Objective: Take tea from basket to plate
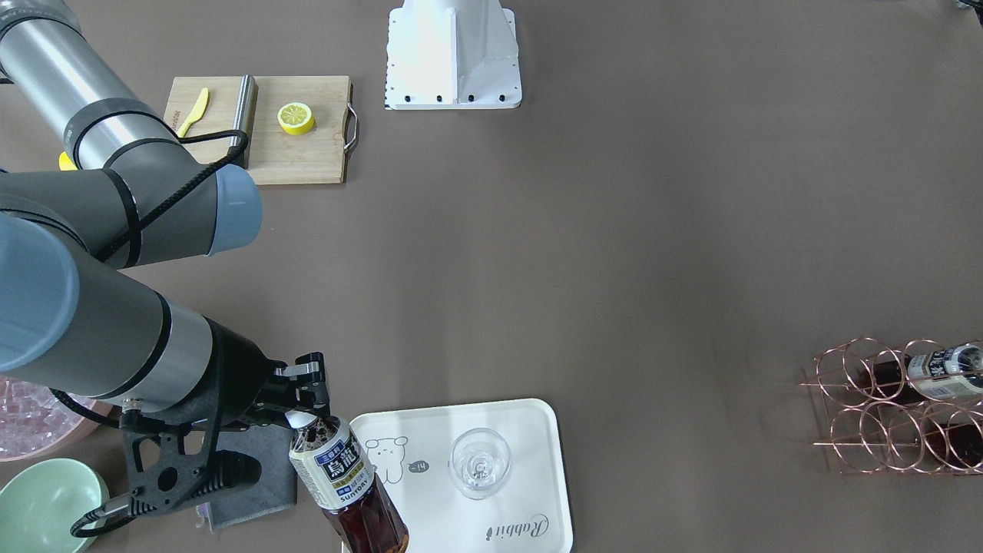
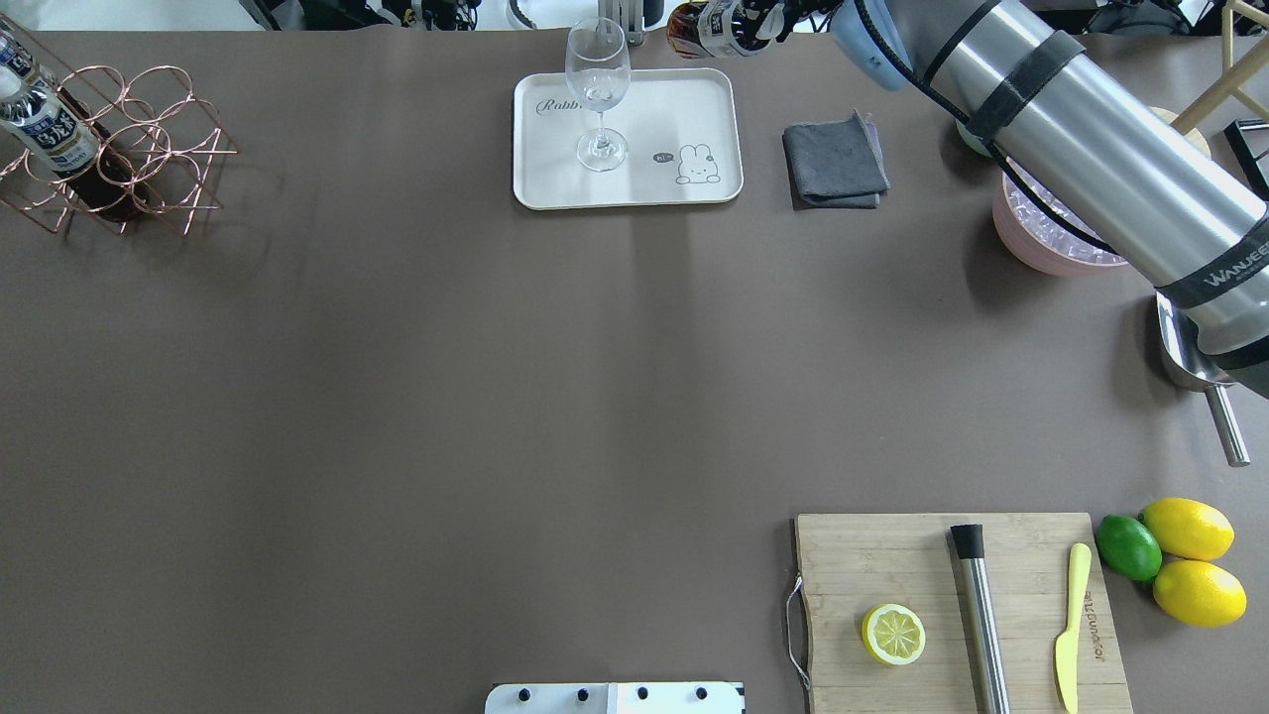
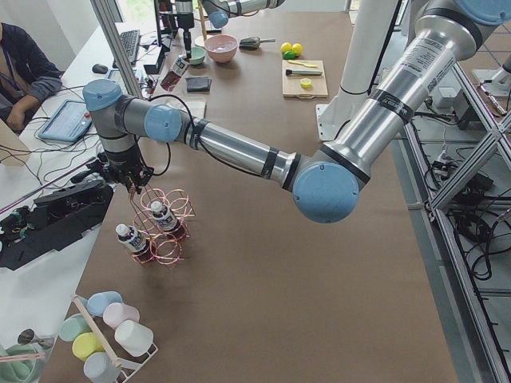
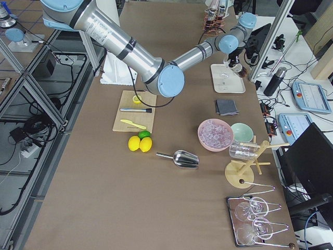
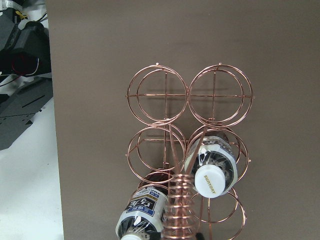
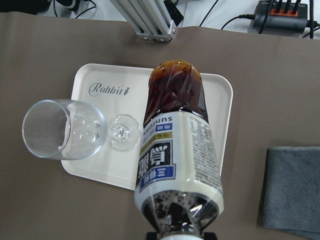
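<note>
Tea [image 1: 347, 480] in right gripper [image 1: 307, 407] (over plate [image 1: 530, 468])

Dark brown tea [image 6: 175, 95] wearing navy-and-cream label [image 6: 170, 165], white cap [image 1: 301, 419]; cream plate [image 2: 555, 159] showing line-drawn rabbit [image 2: 699, 165]; rose-gold basket [image 5: 180, 205] gleaming; grey cloth [image 2: 835, 159] lying at plate's 3 o'clock.

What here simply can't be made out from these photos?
Base of the tea bottle: cut by the front view's bottom edge.
Its cap: partly covered by the right gripper, front view.
Part of the basket: past the front view's right edge.
</note>
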